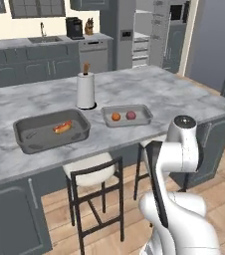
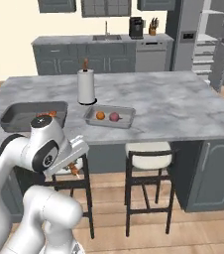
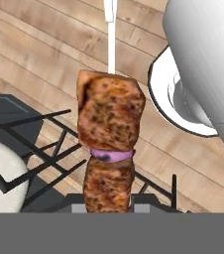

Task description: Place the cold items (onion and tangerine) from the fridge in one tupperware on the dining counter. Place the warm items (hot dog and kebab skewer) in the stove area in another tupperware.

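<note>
The surface [image 1: 184, 94] looks like polished grey marble with pale veins. Both tupperware trays, [image 1: 30, 130] at its 8 o'clock and [image 1: 143, 113] near the middle, look matt grey plastic. The floor [image 3: 44, 59] is warm wood planking. The kebab skewer [image 3: 109, 144] has rough, charred brown meat on a smooth white stick. The stools [image 2: 148, 149] pair dark metal frames with matt cream cushions.

Two grey rectangular tupperware trays [image 1: 27, 139] [image 1: 143, 117], one hot dog in a bun [image 1: 62, 127], one orange tangerine [image 1: 116, 116], one reddish onion [image 1: 131, 115], one browned kebab skewer [image 3: 110, 149], one white paper-towel roll [image 1: 85, 90], two white-cushioned black stools [image 1: 92, 172] [image 2: 147, 150]
</note>
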Controlling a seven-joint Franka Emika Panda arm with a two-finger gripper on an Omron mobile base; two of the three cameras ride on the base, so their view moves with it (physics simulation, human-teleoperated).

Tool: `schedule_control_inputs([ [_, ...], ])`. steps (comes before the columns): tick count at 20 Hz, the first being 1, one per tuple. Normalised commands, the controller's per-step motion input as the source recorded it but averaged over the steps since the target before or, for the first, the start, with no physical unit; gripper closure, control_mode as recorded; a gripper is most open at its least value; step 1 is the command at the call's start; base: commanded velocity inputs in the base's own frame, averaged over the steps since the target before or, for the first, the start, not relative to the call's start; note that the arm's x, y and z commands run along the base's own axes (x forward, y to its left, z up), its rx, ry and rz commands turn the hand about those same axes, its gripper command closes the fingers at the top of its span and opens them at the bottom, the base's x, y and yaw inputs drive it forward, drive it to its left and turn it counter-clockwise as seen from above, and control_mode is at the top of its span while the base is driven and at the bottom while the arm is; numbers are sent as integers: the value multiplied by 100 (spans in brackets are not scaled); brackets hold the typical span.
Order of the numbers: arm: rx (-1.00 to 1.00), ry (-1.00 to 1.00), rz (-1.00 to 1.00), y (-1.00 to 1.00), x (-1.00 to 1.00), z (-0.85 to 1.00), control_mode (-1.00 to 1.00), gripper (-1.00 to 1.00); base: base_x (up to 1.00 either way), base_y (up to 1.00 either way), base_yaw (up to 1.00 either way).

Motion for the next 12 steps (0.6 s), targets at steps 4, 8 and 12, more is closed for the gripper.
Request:
schedule_control_inputs([
  [4, 0, 0, 0, 0, 0, 0, 100, 100, 32, 84, 22],
  [8, 0, 0, 0, 0, 0, 0, 100, 100, 46, 90, 11],
  [12, 0, 0, 0, 0, 0, 0, 100, 100, 60, 59, 13],
])
